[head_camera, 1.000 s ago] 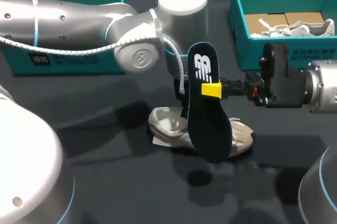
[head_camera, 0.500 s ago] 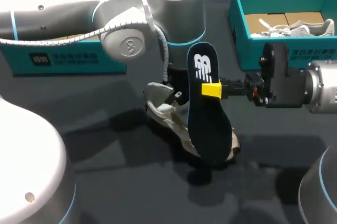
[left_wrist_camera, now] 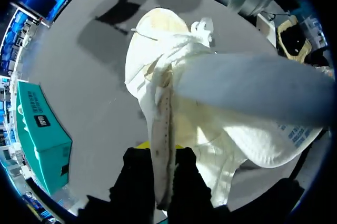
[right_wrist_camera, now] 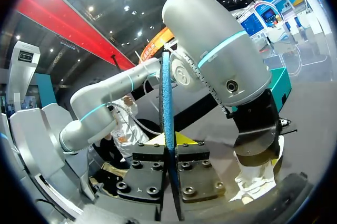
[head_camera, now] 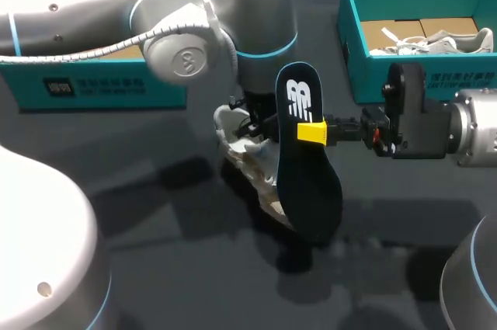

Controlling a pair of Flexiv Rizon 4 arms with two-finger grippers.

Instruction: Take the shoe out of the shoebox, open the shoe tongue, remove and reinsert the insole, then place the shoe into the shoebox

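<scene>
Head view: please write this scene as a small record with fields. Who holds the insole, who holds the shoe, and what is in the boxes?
insole: dark, upright, out of the shoe, hiding part of it
right gripper: shut on insole, near its middle
shoe: white, tilted on its side, behind the insole
left gripper: shut on shoe, on its side wall
right shoebox: teal, open, second shoe inside
left shoebox: teal, contents mostly hidden
</scene>
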